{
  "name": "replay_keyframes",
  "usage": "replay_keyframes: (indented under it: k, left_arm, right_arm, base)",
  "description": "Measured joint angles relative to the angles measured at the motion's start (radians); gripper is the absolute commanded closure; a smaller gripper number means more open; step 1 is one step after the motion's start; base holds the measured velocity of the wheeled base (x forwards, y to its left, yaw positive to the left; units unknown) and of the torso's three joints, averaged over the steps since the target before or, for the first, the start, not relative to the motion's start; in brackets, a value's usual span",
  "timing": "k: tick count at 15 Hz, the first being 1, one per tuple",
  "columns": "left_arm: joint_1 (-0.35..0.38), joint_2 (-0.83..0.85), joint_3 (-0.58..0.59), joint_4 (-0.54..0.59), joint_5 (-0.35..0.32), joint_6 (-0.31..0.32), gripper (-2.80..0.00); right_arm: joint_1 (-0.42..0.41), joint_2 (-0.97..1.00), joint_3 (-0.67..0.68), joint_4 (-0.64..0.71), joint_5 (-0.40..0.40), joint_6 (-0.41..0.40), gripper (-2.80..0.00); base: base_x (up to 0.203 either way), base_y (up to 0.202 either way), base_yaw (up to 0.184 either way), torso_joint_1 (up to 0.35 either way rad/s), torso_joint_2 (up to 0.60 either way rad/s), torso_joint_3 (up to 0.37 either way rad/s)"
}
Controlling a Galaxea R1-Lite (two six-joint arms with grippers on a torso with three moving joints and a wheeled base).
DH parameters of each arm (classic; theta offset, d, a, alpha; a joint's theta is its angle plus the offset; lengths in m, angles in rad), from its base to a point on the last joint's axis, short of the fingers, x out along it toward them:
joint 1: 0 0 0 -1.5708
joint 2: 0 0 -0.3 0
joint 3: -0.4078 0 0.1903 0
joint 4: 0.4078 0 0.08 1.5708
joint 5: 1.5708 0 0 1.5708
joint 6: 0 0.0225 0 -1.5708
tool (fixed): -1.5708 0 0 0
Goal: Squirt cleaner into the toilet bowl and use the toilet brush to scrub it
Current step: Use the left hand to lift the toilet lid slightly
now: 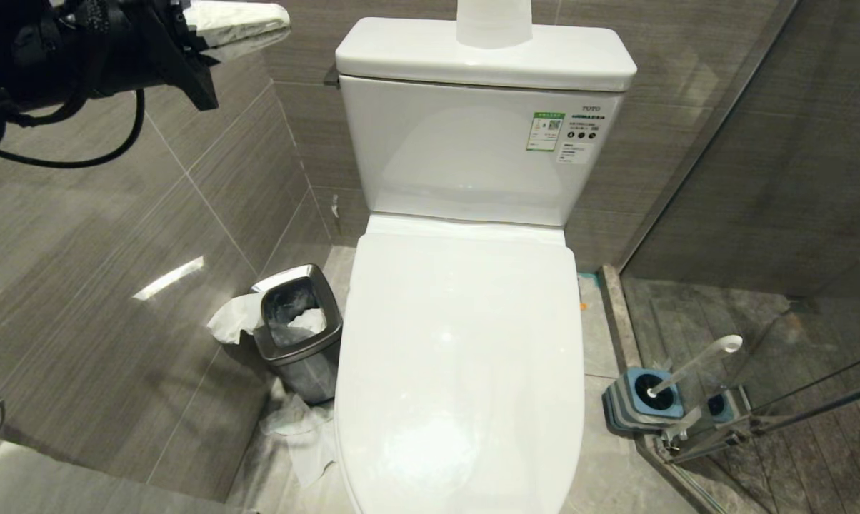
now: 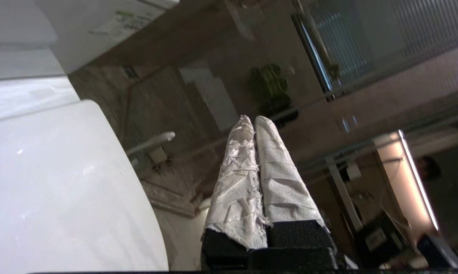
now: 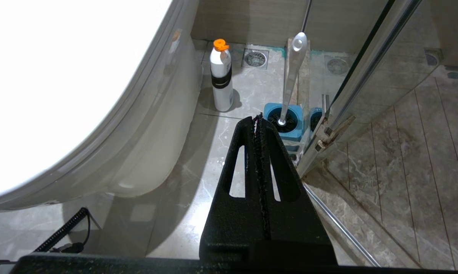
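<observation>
The toilet bowl is hidden under its shut white lid [image 1: 466, 343]; its outer wall [image 3: 137, 152] shows in the right wrist view. The toilet brush [image 1: 694, 368] stands in its blue-and-grey holder [image 1: 644, 400] on the floor to the toilet's right, against the glass. The cleaner liquid, a white bottle with an orange cap [image 3: 221, 76], stands on the floor beside the toilet's base. My left gripper [image 1: 283, 25] hangs high at the left of the tank, shut and empty, its fingers [image 2: 282, 182] wrapped in white tissue. My right gripper [image 3: 258, 117] is shut and empty, well above the floor, well short of the brush holder [image 3: 286, 121].
A steel waste bin [image 1: 298, 332] with tissue in it stands left of the toilet, and more tissue [image 1: 305, 435] lies on the floor. A glass shower partition [image 1: 758, 214] closes the right side. A paper roll [image 1: 494, 21] sits on the tank. A floor drain [image 3: 255, 58] lies behind the bottle.
</observation>
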Motion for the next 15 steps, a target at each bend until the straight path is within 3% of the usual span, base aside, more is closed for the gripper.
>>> replay_keyframes:
  k: [3, 4, 7, 10, 15]
  left_arm:
    - [0.053, 0.036, 0.001, -0.064, -0.187, 0.000, 0.00]
    - [0.061, 0.043, 0.005, -0.081, -0.207, -0.001, 0.00]
    - [0.066, 0.054, 0.073, -0.110, -0.229, 0.026, 0.00]
    - [0.067, 0.090, 0.155, -0.182, -0.242, 0.125, 0.00]
    - [0.081, 0.153, 0.290, -0.184, -0.244, 0.273, 0.00]
  right_arm:
    - [0.000, 0.000, 0.000, 0.000, 0.000, 0.000, 0.00]
    - [0.000, 0.000, 0.000, 0.000, 0.000, 0.000, 0.00]
    - [0.000, 0.000, 0.000, 0.000, 0.000, 0.000, 0.00]
    - [0.000, 0.000, 0.000, 0.000, 0.000, 0.000, 0.00]
    - [0.000, 0.000, 0.000, 0.000, 0.000, 0.000, 0.00]
  base:
    - [0.000, 0.000, 0.000, 0.000, 0.00, 0.000]
    - [0.000, 0.000, 0.000, 0.000, 0.00, 0.000]
    - [0.000, 0.000, 0.000, 0.000, 0.00, 0.000]
    - [0.000, 0.000, 0.000, 0.000, 0.00, 0.000]
    - [0.000, 0.000, 0.000, 0.000, 0.00, 0.000]
